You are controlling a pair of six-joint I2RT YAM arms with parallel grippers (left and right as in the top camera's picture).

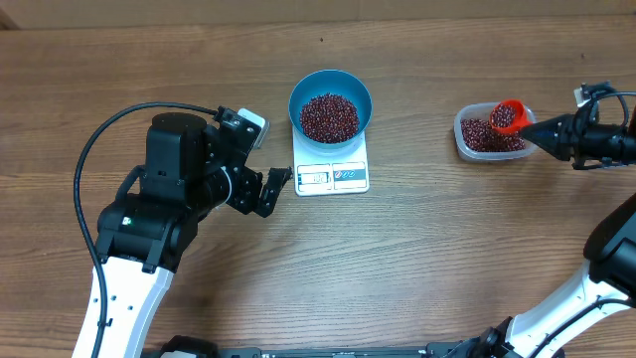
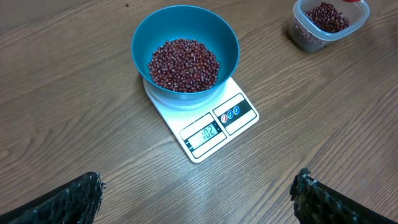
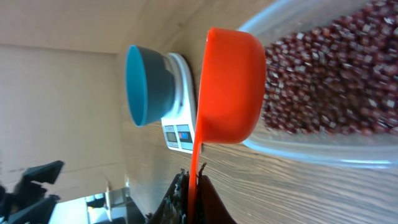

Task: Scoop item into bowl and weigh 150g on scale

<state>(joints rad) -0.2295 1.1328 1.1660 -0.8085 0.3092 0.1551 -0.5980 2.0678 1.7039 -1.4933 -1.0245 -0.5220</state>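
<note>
The blue bowl [image 1: 330, 99] [image 2: 185, 55] [image 3: 146, 84] sits on the white scale [image 1: 332, 175] [image 2: 214, 127] [image 3: 176, 124], holding a heap of red-brown beans [image 1: 329, 117] [image 2: 183, 65]. The scale's display is lit. My right gripper [image 1: 538, 130] [image 3: 194, 185] is shut on the handle of an orange scoop [image 1: 508, 115] [image 3: 231, 87], whose cup holds beans above the clear tub [image 1: 488, 136] [image 3: 329, 106]. My left gripper [image 1: 271, 189] [image 2: 198, 199] stands open left of the scale, nothing between its fingers.
The clear tub [image 2: 326, 22] of beans stands at the right of the wooden table [image 1: 417, 259]. A cable [image 1: 119, 124] loops off the left arm. The right arm's white links [image 1: 586, 288] fill the lower right corner.
</note>
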